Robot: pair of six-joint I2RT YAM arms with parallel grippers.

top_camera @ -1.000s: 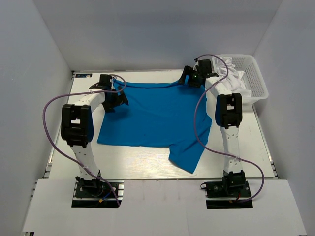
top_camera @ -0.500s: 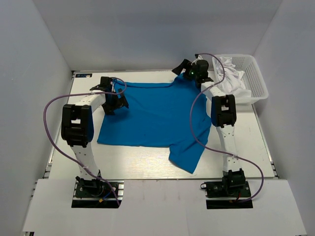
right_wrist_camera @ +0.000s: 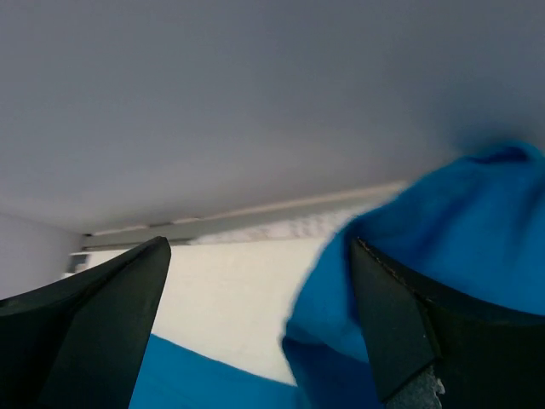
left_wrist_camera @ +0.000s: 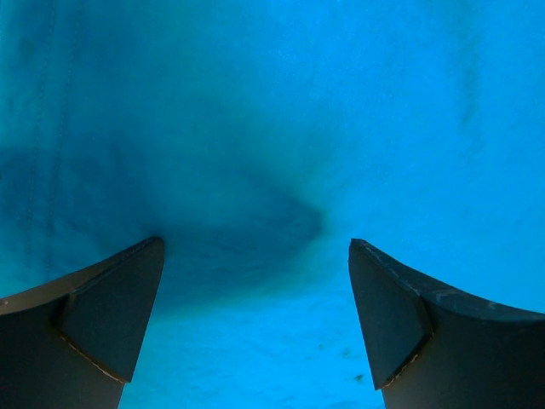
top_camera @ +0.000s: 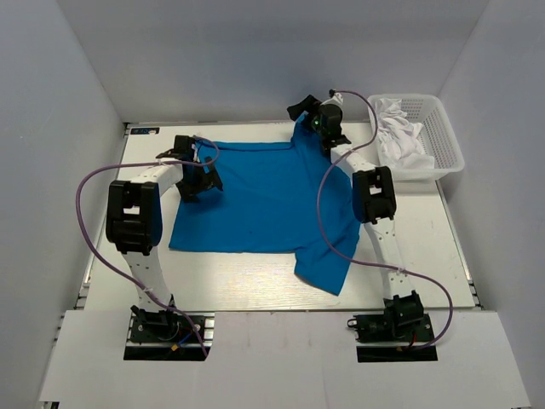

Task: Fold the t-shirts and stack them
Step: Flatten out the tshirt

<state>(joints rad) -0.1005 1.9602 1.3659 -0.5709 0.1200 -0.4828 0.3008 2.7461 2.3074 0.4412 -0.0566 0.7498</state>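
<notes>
- One blue t-shirt [top_camera: 264,200] lies spread over the middle of the table [top_camera: 255,294], with a sleeve flap reaching towards the near edge.
- Bare table runs along the shirt's left side and near hem. Its far edge lies close to the back wall.
- Left gripper [left_wrist_camera: 255,247] hangs low over the shirt's left part, fingers spread wide with only flat cloth between them.
- Right gripper [right_wrist_camera: 260,247] is at the far edge near the wall, fingers spread. The shirt's far right corner rises there and bunches against one finger [right_wrist_camera: 443,341].
- White basket [top_camera: 450,145] holding white cloth [top_camera: 400,141] fills the far right corner.
</notes>
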